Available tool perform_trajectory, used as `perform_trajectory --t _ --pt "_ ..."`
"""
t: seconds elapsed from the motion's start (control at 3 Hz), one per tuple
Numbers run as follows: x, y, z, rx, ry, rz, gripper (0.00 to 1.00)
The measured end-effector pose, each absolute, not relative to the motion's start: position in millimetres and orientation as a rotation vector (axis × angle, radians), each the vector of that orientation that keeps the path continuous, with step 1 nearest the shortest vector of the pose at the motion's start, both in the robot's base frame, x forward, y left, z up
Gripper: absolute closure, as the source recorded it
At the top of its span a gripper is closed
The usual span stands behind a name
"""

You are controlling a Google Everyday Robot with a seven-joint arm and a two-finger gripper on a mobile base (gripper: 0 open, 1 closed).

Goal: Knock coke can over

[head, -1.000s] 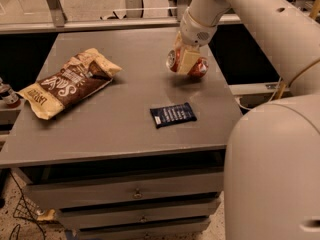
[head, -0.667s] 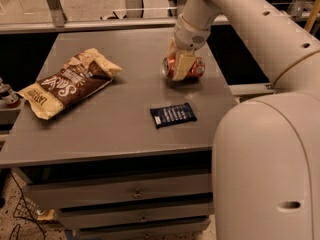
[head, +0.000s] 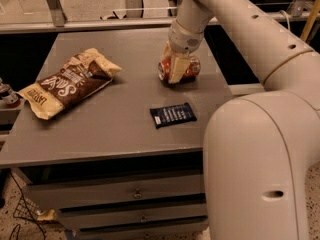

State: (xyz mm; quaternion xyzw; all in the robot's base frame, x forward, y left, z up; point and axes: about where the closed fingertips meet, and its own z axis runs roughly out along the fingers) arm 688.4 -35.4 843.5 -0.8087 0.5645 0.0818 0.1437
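The coke can (head: 192, 67) is red with a silver end and lies tilted on its side at the back right of the grey table (head: 115, 129). My gripper (head: 175, 68) comes down from above and is on the can. One cream finger (head: 176, 69) crosses the can's front, and the other is hidden behind it. The jaws are opening around the can. The arm reaches in from the upper right.
A brown and tan chip bag (head: 67, 83) lies flat at the table's left. A flat dark-blue snack packet (head: 173, 115) lies in front of the can. My large cream arm body (head: 255, 169) fills the lower right. Drawers sit under the table's front edge.
The gripper and the can have shifted slightly left and toward the front. The can has tipped further onto its side.
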Motion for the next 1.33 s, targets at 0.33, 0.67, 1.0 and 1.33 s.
perform_trajectory --t 0.33,0.67,1.0,1.33 --pt "692.9 -31.9 841.0 -2.321 1.622 0.228 0.59" --pt "696.5 -28.9 838.5 -2.314 1.618 0.222 0.36" --pt "699.6 -26.0 835.8 -2.308 1.614 0.219 0.12" --pt "701.6 -26.5 836.5 -2.298 1.615 0.209 0.00"
